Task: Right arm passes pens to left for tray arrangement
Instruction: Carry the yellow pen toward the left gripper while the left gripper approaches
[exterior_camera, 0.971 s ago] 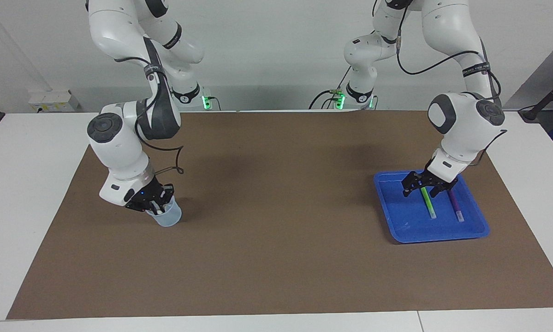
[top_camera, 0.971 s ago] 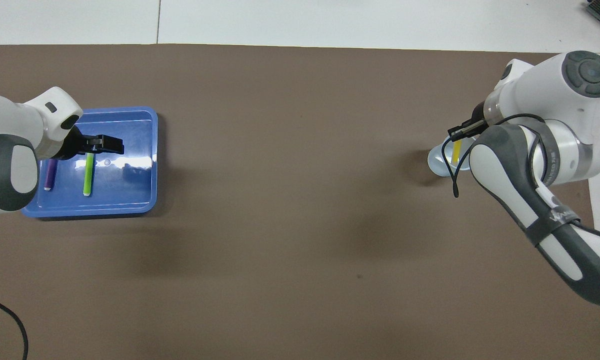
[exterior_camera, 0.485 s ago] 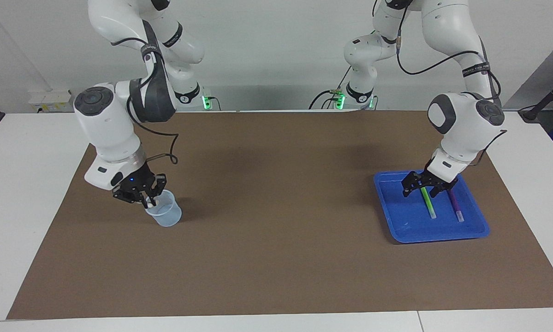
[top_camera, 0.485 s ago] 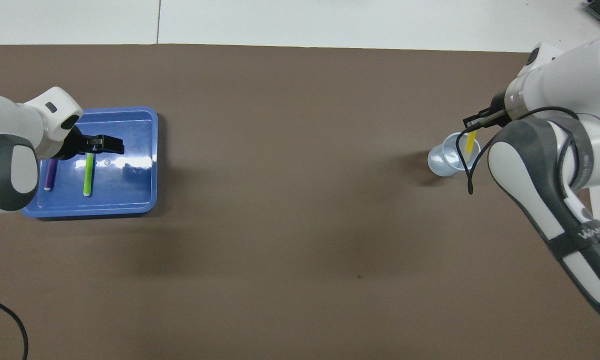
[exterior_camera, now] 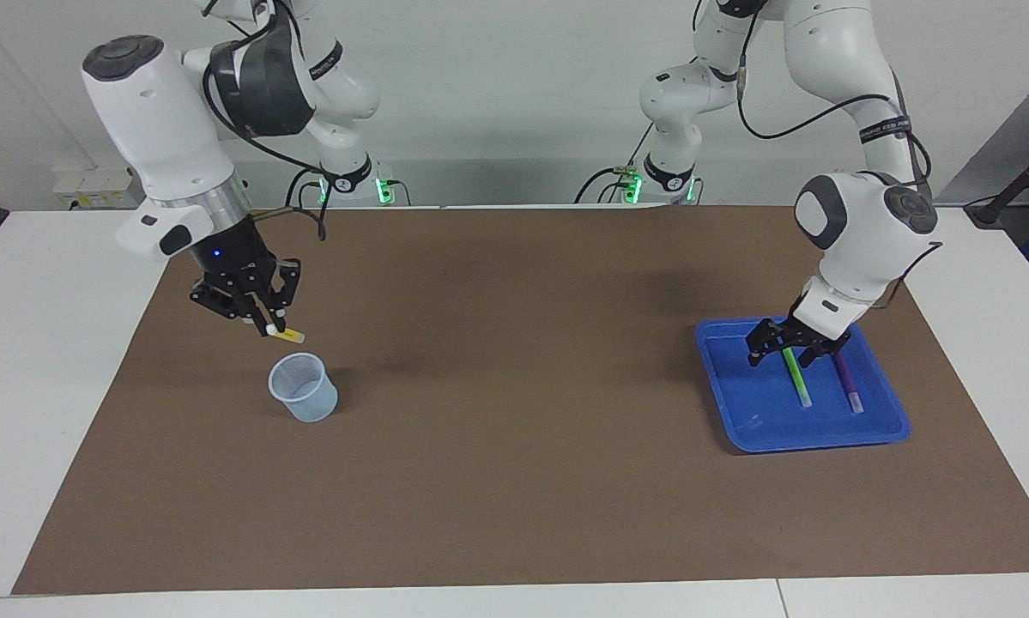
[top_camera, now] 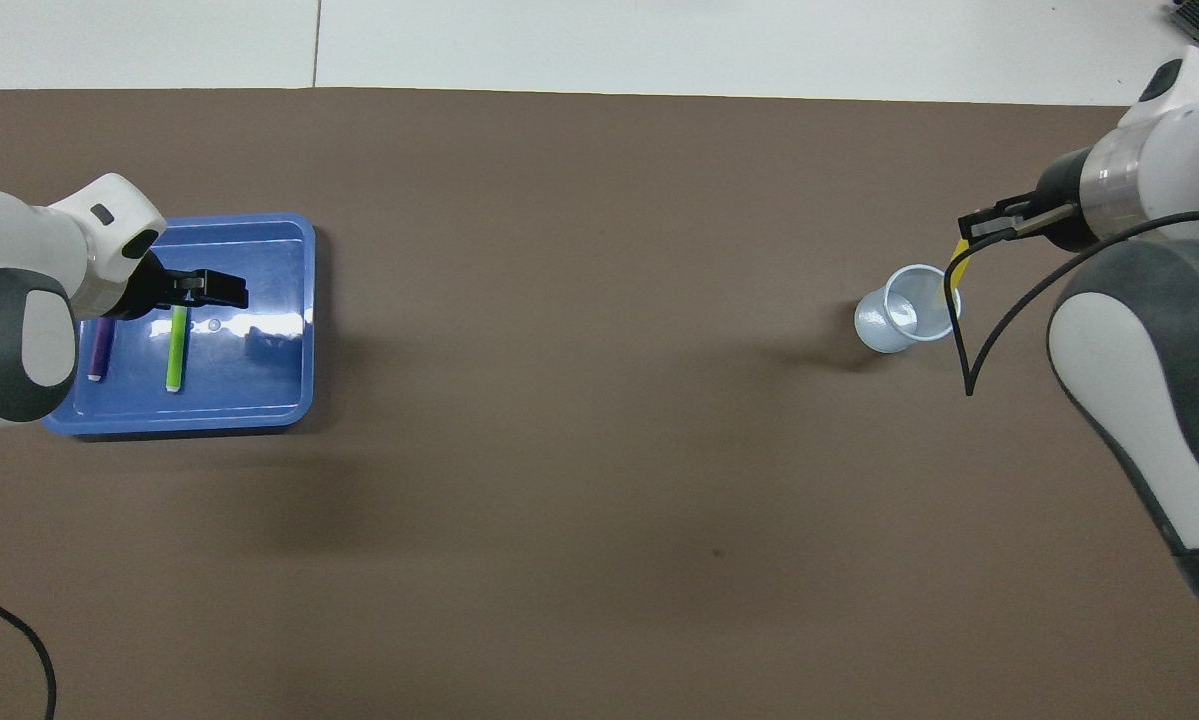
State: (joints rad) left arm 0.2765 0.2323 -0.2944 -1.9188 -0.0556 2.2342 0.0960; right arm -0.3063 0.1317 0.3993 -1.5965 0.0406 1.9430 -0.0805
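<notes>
White table (exterior_camera: 68, 360); brown mat (exterior_camera: 514, 481) on it; cup (exterior_camera: 305, 387), tray (exterior_camera: 741, 429) on mat.

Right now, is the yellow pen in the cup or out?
Out. The right gripper holds the yellow pen in the air above the cup, which looks empty.

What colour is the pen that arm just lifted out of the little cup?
Yellow, with a whitish end; the pen shows best in the facing view.

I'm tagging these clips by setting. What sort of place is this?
Probably a robotics lab test bench: two white arms bolted at a white table with a brown mat, plain wall, loose cables, and only small props, a blue tray and cup.
</notes>
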